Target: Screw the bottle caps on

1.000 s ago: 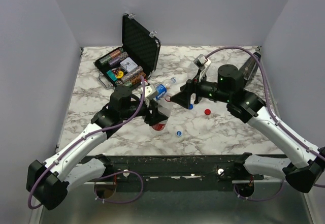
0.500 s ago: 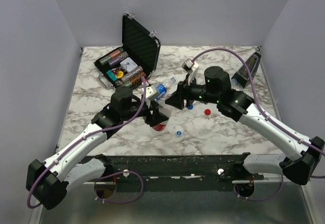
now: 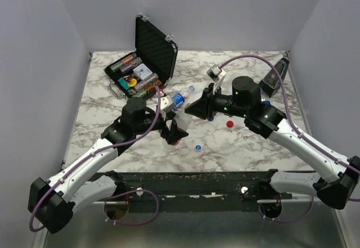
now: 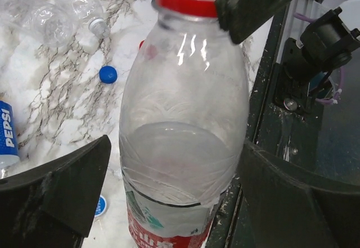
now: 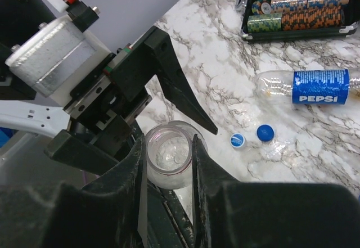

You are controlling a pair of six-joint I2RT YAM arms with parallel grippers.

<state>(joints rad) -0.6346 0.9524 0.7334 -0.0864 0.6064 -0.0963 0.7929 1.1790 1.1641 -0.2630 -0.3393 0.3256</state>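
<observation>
- The red-label bottle [image 4: 183,124] stands upright between my left fingers [image 4: 56,192], which are spread wide and not gripping it.
- My right fingers [image 5: 138,203] are clenched on that bottle's red-ringed top, coming from the side.
- Both arms stretch over the table [image 3: 253,152] and meet at the bottle, with the right wrist tipped down.
- Left wrist view: a loose blue cap [image 4: 108,74] lies left of the bottle.
- Right wrist view: the Pepsi bottle [image 5: 320,88] lies beyond it.
- Top view: a red cap [image 3: 229,124] lies right of the bottle.
</observation>
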